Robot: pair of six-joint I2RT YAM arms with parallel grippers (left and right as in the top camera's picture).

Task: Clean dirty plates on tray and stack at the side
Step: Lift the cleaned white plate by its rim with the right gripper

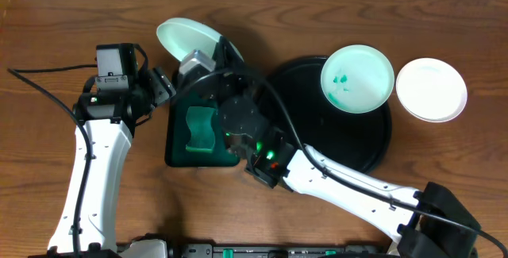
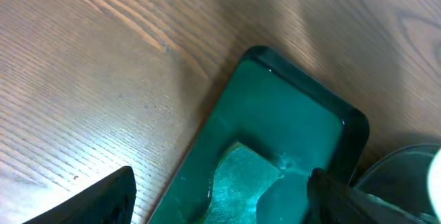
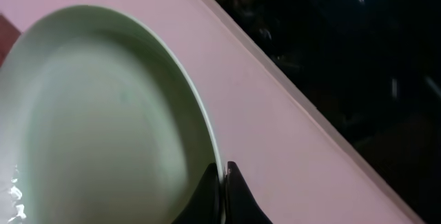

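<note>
From my station I see the right gripper (image 3: 222, 177) pinched shut on the rim of one plate (image 1: 187, 34). It holds that plate tilted in the air close to the far edge of the counter (image 1: 55, 20), left of centre and just beyond the far end of the green tray (image 1: 176, 143). In the right wrist view the rim runs straight down between the two dark fingertips (image 3: 207, 189), and the pale inside of the plate fills the left of the picture; I cannot make out any smears on it from here. The left gripper (image 2: 220, 181) hangs with its jaws spread wide, grasping nothing, over the far left corner of the green tray. The left wrist view looks down between the two fingers at the glossy green floor and the sponge (image 1: 198, 127) lying in it. The black tray (image 1: 317, 135) sits right of centre, just beside the green tray. A second plate (image 1: 357, 78), marked with teal-green smears on its left half, rests on the far right part of the black tray. A third plate (image 1: 431, 90), clean and white as far as I can tell, lies flat on the bare wood toward the right edge. It is just beside the black tray's rim and near the smeared plate.
</note>
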